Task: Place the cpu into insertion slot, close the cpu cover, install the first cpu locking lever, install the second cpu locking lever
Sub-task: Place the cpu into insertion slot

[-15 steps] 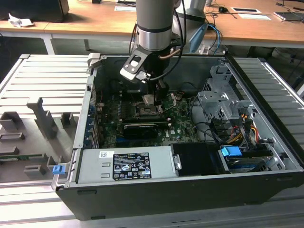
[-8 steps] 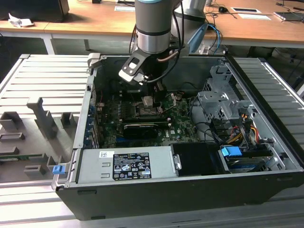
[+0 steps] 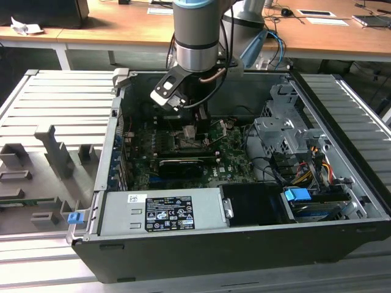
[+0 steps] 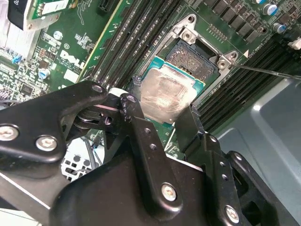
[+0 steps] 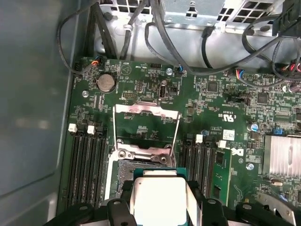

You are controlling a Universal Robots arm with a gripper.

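My gripper point(image 4: 164, 117) is shut on the cpu point(image 4: 165, 94), a flat square chip with a smeared silver top, held by two opposite edges. The chip hovers tilted over the near half of the insertion slot point(image 4: 197, 56), whose far part with its pin field lies uncovered. In the first wrist view the cpu point(image 5: 160, 200) sits between the fingers point(image 5: 126, 194), with the insertion slot point(image 5: 134, 165) just beyond it. The cpu cover point(image 5: 146, 110) stands swung open behind the slot. In the exterior view the gripper point(image 3: 190, 133) hangs low over the motherboard's middle.
Memory slots point(image 5: 87, 165) flank the socket on both sides. A long black expansion card point(image 3: 181, 163) lies in front of the socket. Cables point(image 5: 188, 52) run along the case wall, and a drive cage point(image 3: 287, 131) stands at the exterior view's right. A thin lever rod point(image 4: 268, 71) sticks out beside the socket.
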